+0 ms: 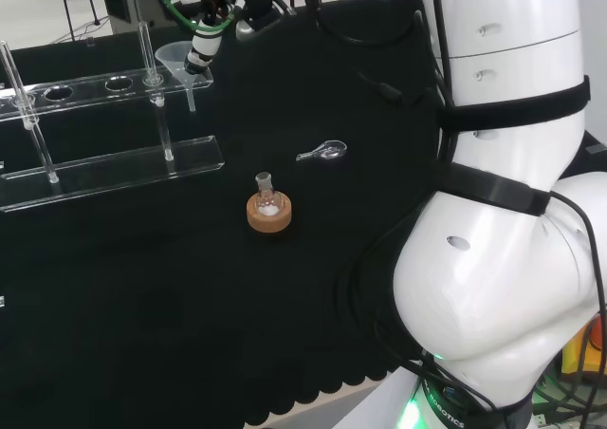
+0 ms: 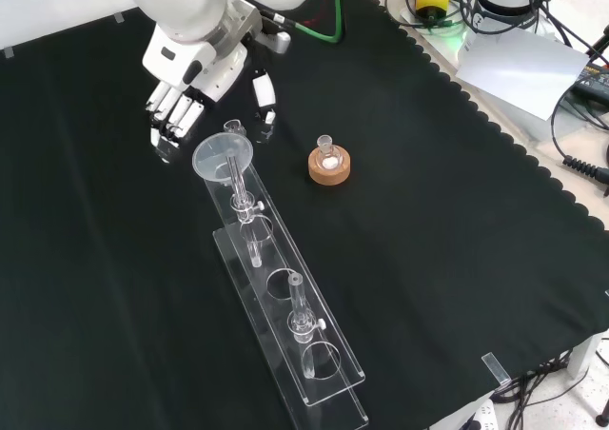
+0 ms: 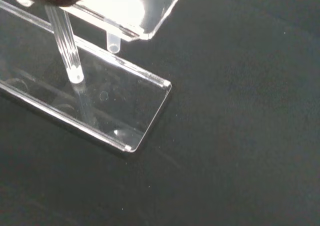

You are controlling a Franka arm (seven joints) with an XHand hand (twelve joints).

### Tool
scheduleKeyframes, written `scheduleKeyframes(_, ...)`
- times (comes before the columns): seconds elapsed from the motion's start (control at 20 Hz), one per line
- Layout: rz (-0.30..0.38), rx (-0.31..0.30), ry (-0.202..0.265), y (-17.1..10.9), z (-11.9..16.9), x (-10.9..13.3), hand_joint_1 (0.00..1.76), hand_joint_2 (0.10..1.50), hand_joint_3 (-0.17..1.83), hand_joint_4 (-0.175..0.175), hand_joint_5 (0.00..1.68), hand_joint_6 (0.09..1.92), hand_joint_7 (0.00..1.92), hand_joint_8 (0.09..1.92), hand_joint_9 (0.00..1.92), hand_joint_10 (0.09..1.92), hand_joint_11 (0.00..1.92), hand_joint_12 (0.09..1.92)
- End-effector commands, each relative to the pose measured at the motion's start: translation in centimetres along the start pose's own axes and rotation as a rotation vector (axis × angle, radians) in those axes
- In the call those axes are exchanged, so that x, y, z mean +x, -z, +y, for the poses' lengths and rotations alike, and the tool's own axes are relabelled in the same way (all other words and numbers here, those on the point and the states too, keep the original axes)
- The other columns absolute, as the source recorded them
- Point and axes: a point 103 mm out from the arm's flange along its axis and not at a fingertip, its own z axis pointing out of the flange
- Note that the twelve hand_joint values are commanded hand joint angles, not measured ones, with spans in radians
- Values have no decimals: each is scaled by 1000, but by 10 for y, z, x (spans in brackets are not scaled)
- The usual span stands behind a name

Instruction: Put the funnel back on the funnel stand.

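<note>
One clear conical funnel [image 2: 223,156], seated in clear acrylic stand [image 2: 285,306], open-fingered hand [image 2: 176,116] beside

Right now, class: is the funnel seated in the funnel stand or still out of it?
Seated. The funnel sits upright in the end hole of the funnel stand, stem poking below the top plate; the hand is beside it.

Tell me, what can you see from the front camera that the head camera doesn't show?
Front view: you look down into the funnel's round mouth, with the hand beside it, fingers straight, and a sheet of paper past the cloth. Head view: the funnel's thin stem hangs below the top shelf of the funnel stand, and the arm's big white links stand at the right. Both: funnel, funnel stand, hand, and the small flask on its cork ring.
</note>
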Motion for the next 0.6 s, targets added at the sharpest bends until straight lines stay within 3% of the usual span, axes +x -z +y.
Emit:
scheduleKeyframes(0.05, 15, -84, -5, -3, -35, -3, 680, 614, 492, -57, 25, 87, 9, 87, 0, 639, 0, 1528)
scheduleKeyframes(0.3, 61, -183, -33, 3, -82, -6, 678, 638, 445, -68, 111, 87, 115, 100, 58, 781, 0, 1530)
scheduleKeyframes(0.5, 94, -222, -73, 0, -121, -6, 683, 660, 426, -68, 184, 87, 31, 500, 140, 774, 10, 1535)
scheduleKeyframes(0.6, 98, -240, -92, -3, -140, -5, 687, 663, 431, -68, 205, 87, 10, 616, 168, 772, 24, 1533)
